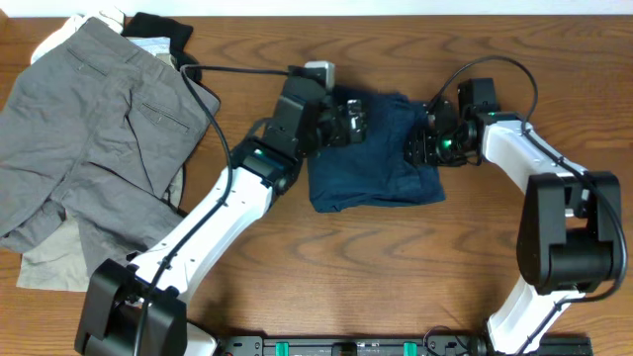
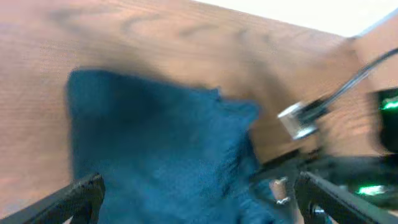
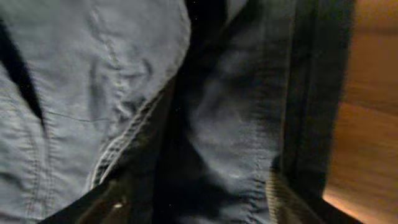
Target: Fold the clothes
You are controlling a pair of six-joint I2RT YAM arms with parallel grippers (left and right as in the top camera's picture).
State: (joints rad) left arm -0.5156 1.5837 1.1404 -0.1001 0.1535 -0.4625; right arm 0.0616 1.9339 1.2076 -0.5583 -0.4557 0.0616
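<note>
The clothes, a pair of dark navy shorts [image 1: 381, 158], lie folded into a compact block in the middle of the table. My left gripper [image 1: 352, 121] hovers over their upper left part. In the left wrist view its black fingers [image 2: 81, 194] stand wide apart and open, with the blue cloth [image 2: 161, 143] beneath them and nothing pinched. My right gripper [image 1: 425, 146] is at the right edge of the shorts. The right wrist view is filled with seamed navy cloth [image 3: 236, 106]. There the fingers [image 3: 292, 200] stand apart, with folds lying between them.
Grey shorts [image 1: 89, 129] are spread across the table's left side, over a beige garment [image 1: 49, 265]. Black [image 1: 160, 28] and white [image 1: 150, 45] garments lie behind them. A white plug [image 1: 318, 71] and black cable sit on the left gripper. Bare wood [image 1: 396, 267] is in front.
</note>
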